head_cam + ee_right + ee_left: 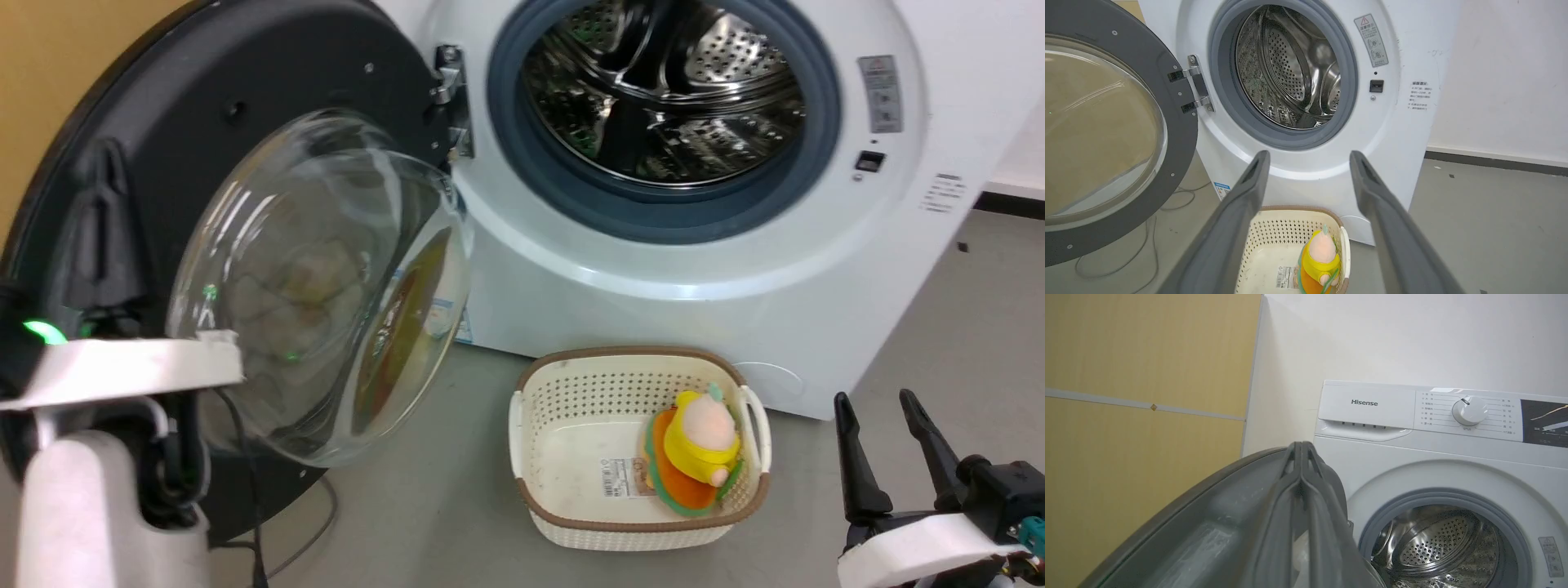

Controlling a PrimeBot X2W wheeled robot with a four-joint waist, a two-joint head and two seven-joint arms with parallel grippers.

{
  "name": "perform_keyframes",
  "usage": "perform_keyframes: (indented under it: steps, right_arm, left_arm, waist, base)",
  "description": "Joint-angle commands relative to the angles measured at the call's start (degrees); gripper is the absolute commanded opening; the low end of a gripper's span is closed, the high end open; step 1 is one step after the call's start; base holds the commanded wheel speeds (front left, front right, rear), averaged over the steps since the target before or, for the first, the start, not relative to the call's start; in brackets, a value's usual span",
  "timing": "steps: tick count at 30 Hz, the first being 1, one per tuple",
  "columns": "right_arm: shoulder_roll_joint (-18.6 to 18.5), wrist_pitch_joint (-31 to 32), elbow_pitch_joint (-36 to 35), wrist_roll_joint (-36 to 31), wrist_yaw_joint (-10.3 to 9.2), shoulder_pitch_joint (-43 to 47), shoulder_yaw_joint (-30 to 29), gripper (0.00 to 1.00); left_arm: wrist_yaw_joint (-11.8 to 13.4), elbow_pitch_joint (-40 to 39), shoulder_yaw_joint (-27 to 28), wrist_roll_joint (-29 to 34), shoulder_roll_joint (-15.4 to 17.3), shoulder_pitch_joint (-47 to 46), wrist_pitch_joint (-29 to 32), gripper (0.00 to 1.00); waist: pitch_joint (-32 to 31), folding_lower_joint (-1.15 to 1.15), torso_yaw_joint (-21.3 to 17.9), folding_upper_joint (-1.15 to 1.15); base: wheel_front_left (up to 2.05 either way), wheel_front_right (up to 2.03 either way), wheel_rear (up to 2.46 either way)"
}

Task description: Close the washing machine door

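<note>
While the washing machine door (318, 278) hangs wide open on the left side of the head view, its glass bowl bulges toward the camera. The steel drum (653, 90) of the washing machine (735, 278) shows in the upper middle. The door is held on by its hinge (453, 98) and is turned far away from the round hole, so I think the closing has hardly begun. The pale left forearm (122, 367) sits at the lower left, in front of the door's black frame. In the left wrist view the left gripper (1300, 448) has its two fingers pressed flat together with nothing between them. The door's grey rim curves right behind them, and I cannot tell if they touch it. The right gripper (873, 400) sits at the lower right with its fingers spread wide and empty, well apart from the door. A cream basket (539, 523) with a yellow toy (702, 441) in it stands on the floor just in front of the machine. What could go wrong? The rim looks smooth and round, so the thin fingers could slide off and the door would stop halfway. A push that is too soft could leave the door resting on the grey ring (653, 212) without clicking shut. A push that is too hard could make it bounce back open. If the arm goes along too far, the fingers could get caught between door and machine.
</note>
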Motion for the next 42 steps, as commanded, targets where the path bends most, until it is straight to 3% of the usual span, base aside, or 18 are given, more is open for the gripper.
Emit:
perform_keyframes:
  steps: [1, 18, 31, 42]
  right_arm:
    - [0.14, -0.61, 0.04, 0.52, 0.02, 0.19, -0.35, 1.0]
    - [0.17, -2.64, 0.42, 2.0, 0.03, -0.15, -1.56, 1.0]
    - [0.2, -4.07, 0.47, 2.4, 0.03, -0.54, -2.82, 1.0]
    - [0.23, -5.39, 0.53, 3.01, 0.04, -0.76, -3.76, 1.0]
  left_arm:
    - [-0.51, 0.18, 1.2, -1.44, 0.71, -1.96, -0.52, 0.0]
    - [-0.48, 8.82, 14.34, -19.06, 5.21, -8.22, 3.18, 0.0]
    - [0.57, 21.12, 22.54, -37.13, 6.32, -10.89, 14.77, 0.0]
    - [-2.76, 25.87, 23.66, -47.72, 6.25, -7.75, 26.81, 0.0]
  waist:
    - [0.37, 0.0, 1.31, 0.0]
    - [2.0, 0.0, 6.94, 0.0]
    - [3.76, 0.0, 9.19, 0.0]
    - [4.98, 0.0, 10.95, 0.0]
  base:
    - [0.0, 0.0, 0.0]
    - [0.0, 0.0, 0.0]
    - [0.0, 0.0, 0.0]
    - [0.0, 0.0, 0.0]
